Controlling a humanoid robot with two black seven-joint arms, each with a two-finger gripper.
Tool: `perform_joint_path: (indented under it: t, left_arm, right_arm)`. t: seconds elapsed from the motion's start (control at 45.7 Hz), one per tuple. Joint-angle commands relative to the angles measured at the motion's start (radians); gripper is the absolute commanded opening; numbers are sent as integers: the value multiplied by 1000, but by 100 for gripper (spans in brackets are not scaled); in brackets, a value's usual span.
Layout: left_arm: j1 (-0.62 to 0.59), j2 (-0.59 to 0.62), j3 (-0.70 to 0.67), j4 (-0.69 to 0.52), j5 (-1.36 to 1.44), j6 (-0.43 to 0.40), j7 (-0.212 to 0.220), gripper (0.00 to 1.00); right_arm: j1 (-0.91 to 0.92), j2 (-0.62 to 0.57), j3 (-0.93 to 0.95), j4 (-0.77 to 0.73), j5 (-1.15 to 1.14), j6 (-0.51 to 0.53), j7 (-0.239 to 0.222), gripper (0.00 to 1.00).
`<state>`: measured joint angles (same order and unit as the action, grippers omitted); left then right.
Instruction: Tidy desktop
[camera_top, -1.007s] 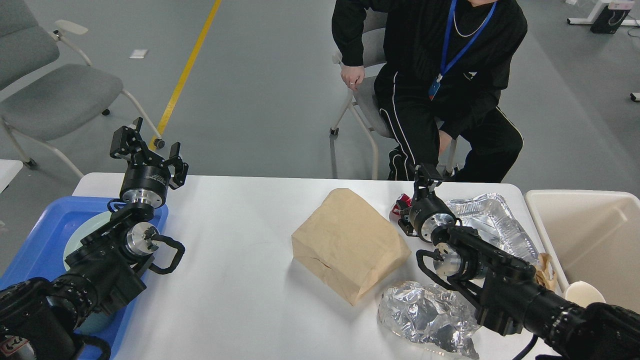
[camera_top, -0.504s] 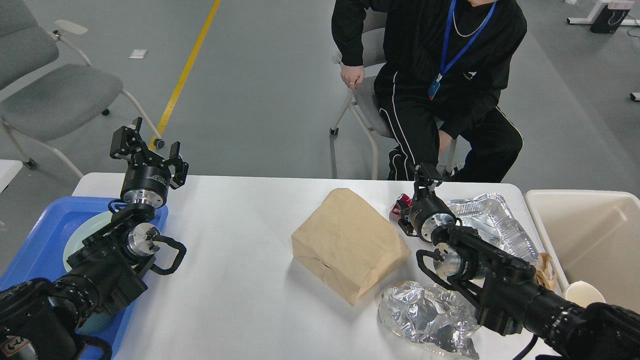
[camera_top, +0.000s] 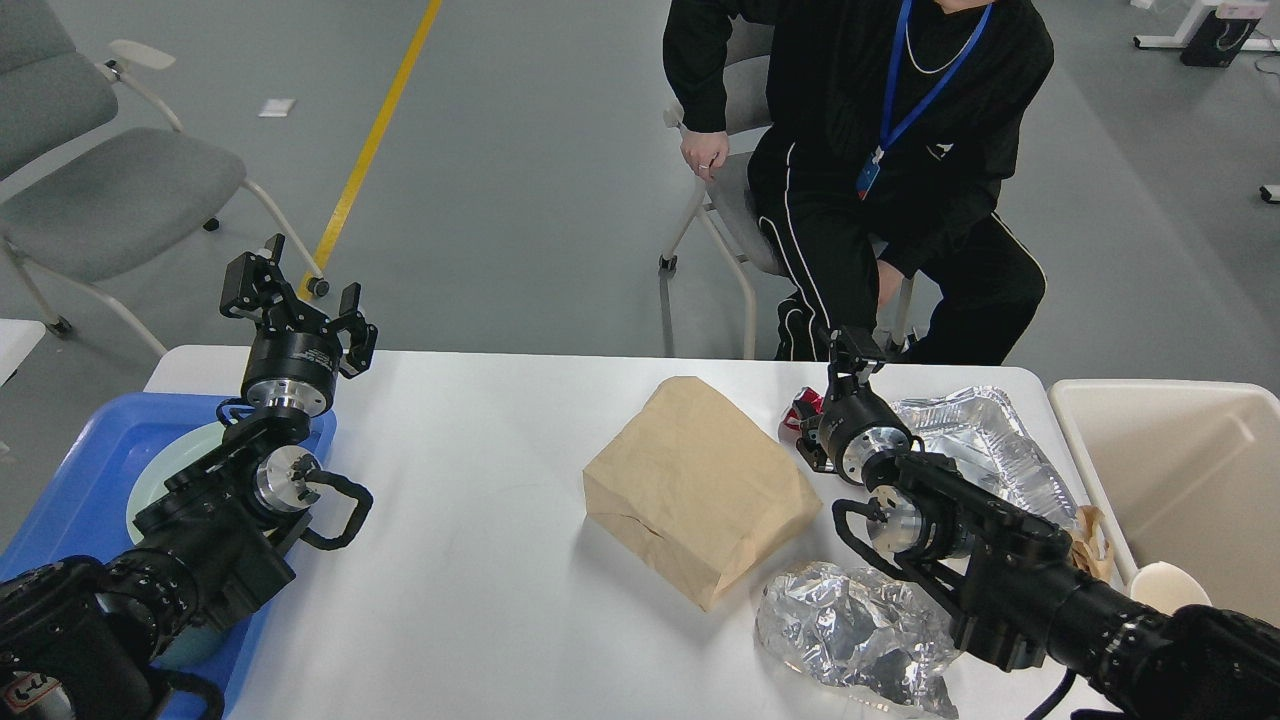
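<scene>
The white desktop (camera_top: 480, 560) carries a brown paper bag (camera_top: 695, 490) at its middle. A crumpled foil sheet (camera_top: 850, 635) lies at the front right, a foil tray (camera_top: 975, 440) at the back right, and a red wrapper (camera_top: 800, 408) beside the tray. My left gripper (camera_top: 297, 298) is open and empty, held above the table's back left corner. My right gripper (camera_top: 853, 352) is small and dark at the back edge, right next to the red wrapper; its fingers cannot be told apart.
A blue tray (camera_top: 70, 480) with a pale green plate (camera_top: 165, 465) sits at the left. A beige bin (camera_top: 1180, 480) stands at the right, a paper cup (camera_top: 1165, 585) near it. A seated person (camera_top: 870, 150) is behind the table. A grey chair (camera_top: 100, 190) stands back left.
</scene>
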<state>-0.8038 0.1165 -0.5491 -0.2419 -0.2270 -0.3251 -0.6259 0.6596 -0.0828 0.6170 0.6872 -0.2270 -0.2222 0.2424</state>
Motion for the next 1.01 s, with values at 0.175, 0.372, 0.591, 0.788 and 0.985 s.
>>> perform_joint_path:
  t: [0.175,0.372,0.591,0.788,0.985]
  left_arm:
    - [0,0,0,1,0,0,0,96]
    - [0,0,0,1,0,0,0,96]
    - [0,0,0,0,0,0,0,96]
    - [0,0,0,1,0,0,0,96]
    - [0,0,0,1,0,0,0,96]
  right_arm:
    - [0,0,0,0,0,0,0,100]
    - [0,0,0,0,1,0,0,100]
    - [0,0,1,0,0,0,0,100]
    - [0,0,0,0,0,0,2,100]
    - [0,0,1,0,1,0,2,100]
